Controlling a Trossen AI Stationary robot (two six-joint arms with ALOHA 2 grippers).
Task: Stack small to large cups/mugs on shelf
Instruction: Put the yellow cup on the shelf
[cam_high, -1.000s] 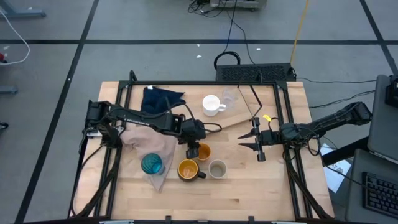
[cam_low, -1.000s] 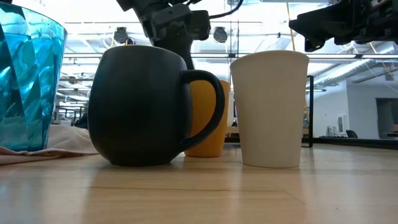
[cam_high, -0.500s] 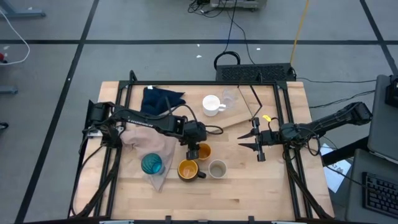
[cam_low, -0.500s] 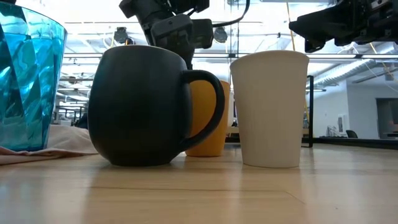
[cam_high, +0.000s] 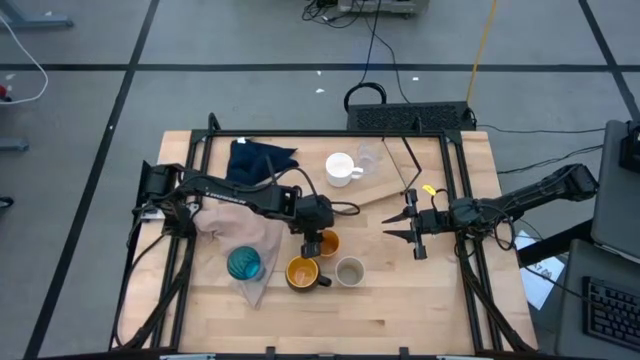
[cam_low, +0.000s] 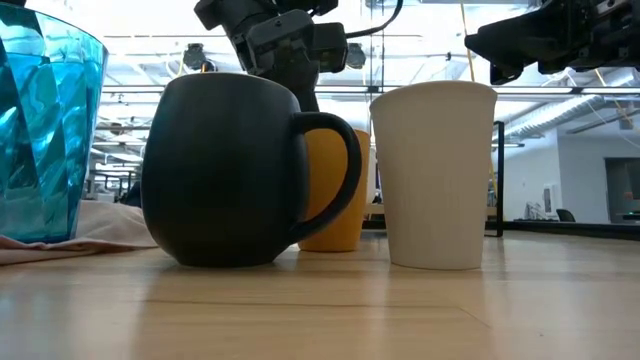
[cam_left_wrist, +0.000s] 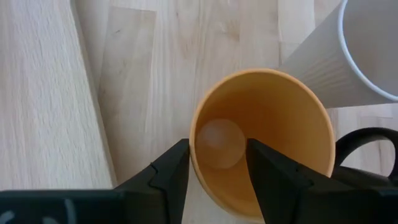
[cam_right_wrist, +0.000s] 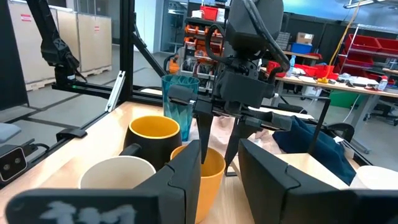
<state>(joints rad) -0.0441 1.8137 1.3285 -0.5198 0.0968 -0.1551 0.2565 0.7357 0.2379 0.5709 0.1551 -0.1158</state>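
Left gripper (cam_high: 312, 243) sits over the small orange cup (cam_high: 326, 243), fingers (cam_left_wrist: 169, 174) open and straddling the rim wall nearest it, one outside, one inside, holding nothing yet. Cup is mid-tabletop (cam_high: 400, 310), at 1 o'clock of the dark mug (cam_high: 302, 272), 11 o'clock of the grey-beige cup (cam_high: 350, 271). My call: close squarely on the wall, lift straight up to clear both neighbours. Cup upright, long axis vertical, mouth up. Right gripper (cam_high: 416, 226) waits at 3 o'clock, fingers parted, empty.
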